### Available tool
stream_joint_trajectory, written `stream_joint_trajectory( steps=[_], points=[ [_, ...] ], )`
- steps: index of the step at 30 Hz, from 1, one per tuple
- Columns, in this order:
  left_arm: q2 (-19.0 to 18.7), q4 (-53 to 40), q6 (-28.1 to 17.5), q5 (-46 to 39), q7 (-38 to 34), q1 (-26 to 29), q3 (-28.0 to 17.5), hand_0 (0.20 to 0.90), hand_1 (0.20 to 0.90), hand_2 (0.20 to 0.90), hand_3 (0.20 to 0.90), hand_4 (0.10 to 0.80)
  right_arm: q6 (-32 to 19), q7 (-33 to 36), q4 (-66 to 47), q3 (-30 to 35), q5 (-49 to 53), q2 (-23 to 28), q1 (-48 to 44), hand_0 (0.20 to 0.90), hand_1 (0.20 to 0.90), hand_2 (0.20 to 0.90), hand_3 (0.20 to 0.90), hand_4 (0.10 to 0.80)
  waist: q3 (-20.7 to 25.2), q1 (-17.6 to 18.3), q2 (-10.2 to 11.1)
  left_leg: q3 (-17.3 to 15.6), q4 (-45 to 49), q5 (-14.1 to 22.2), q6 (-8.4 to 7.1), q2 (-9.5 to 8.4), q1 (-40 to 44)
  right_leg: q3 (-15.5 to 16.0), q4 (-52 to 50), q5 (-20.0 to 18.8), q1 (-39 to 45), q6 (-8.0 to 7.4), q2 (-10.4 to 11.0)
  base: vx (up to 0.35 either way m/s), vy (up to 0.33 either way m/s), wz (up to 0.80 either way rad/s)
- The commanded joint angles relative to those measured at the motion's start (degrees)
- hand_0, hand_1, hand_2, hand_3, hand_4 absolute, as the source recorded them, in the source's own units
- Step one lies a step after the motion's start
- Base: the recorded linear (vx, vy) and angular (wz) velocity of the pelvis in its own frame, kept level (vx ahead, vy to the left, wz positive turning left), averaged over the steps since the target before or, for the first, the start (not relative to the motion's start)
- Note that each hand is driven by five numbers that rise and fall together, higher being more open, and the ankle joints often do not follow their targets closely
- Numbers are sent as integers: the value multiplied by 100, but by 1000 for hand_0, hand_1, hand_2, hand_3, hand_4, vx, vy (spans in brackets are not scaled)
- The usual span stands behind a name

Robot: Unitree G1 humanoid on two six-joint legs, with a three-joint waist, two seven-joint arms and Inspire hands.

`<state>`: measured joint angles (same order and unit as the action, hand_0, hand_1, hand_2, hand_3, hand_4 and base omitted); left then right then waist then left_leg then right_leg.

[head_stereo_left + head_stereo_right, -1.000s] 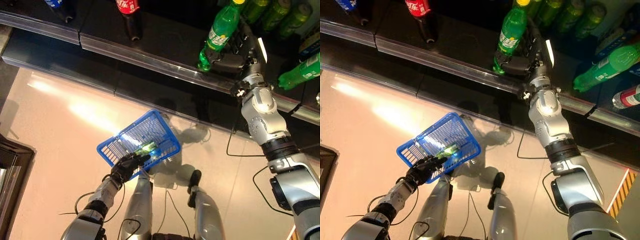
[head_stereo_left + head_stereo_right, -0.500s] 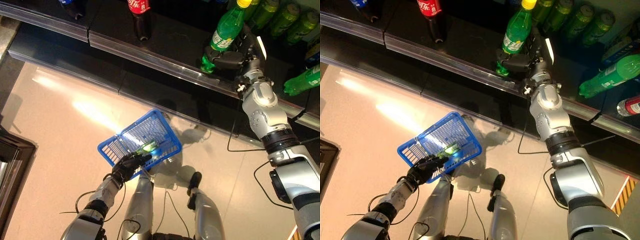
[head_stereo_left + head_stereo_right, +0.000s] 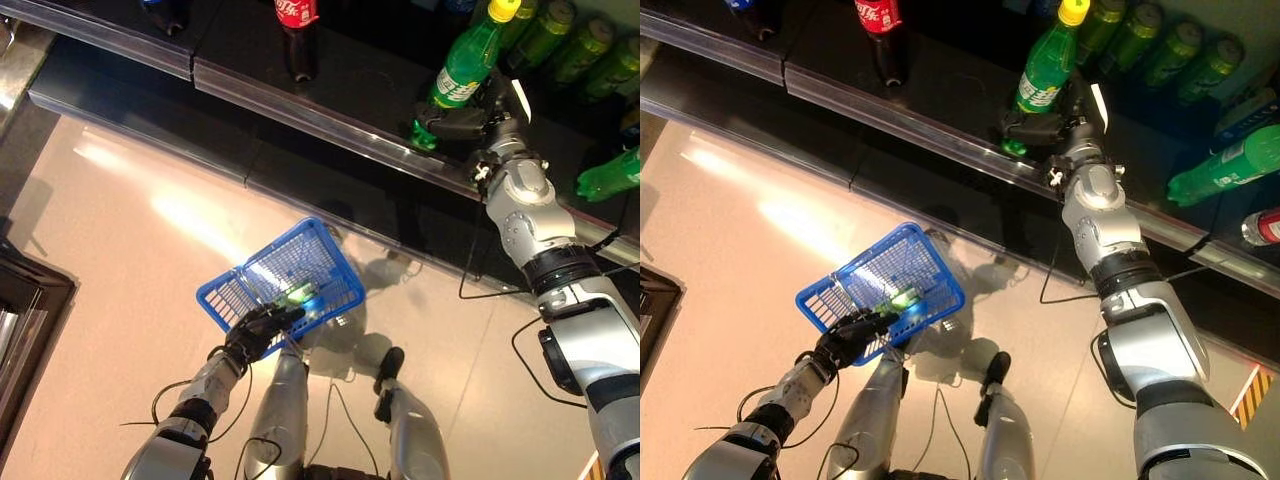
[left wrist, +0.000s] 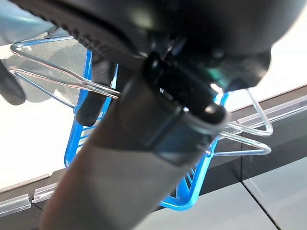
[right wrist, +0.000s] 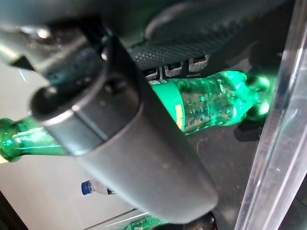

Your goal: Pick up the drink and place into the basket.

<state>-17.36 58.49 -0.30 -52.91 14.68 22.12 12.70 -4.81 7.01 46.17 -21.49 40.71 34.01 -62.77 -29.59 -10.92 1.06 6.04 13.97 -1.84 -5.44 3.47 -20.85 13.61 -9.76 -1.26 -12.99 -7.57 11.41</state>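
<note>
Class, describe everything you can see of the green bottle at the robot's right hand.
The green bottle is clear green plastic with a yellow cap and a green label. It stands on the dark shelf, cap pointing up. The right hand is open round its lower body. Bubbles show in the liquid. It is not yet in the blue basket.

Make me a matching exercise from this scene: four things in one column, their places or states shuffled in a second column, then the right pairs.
1. green bottle
2. blue basket
3. red-labelled cola bottle
4. left hand

A. curled on the basket's handle
B. stands on the shelf, untouched
C. within the open right hand at the shelf
D. hangs over the floor

Pairs: 1-C, 2-D, 3-B, 4-A
</note>
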Motion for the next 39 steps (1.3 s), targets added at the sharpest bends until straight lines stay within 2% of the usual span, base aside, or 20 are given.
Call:
stream_joint_trajectory(
  steps=[1,26,31,39],
  points=[
    [-495,-112,38,286,295,-640,569,300,300,300,200,100,-380,76,-206,-117,177,286,-926,300,300,300,200,100,191,-179,-45,-166,54,357,290,-211,230,105,-198,20,-89,-58,177,0,0,0],
    [-437,-176,-17,201,291,-677,625,300,300,300,200,100,-513,-7,-345,-35,306,47,-808,300,300,300,200,100,206,-172,-139,-216,-92,310,288,-222,347,117,-126,-4,-17,-75,201,0,0,0],
    [-427,-198,-89,133,319,-790,555,300,300,300,200,100,-569,-5,-660,-82,-4,37,-641,300,300,300,200,100,352,-154,-124,-289,-501,209,254,-186,642,133,167,-82,214,-96,150,0,0,0],
    [-336,-311,-176,-34,283,-1025,207,300,300,300,200,100,-571,-162,-1437,83,-288,121,58,300,300,300,200,100,959,-125,-5,-463,-1420,-67,154,-55,1310,275,772,-199,802,-142,80,21,-11,3]
  ],
)
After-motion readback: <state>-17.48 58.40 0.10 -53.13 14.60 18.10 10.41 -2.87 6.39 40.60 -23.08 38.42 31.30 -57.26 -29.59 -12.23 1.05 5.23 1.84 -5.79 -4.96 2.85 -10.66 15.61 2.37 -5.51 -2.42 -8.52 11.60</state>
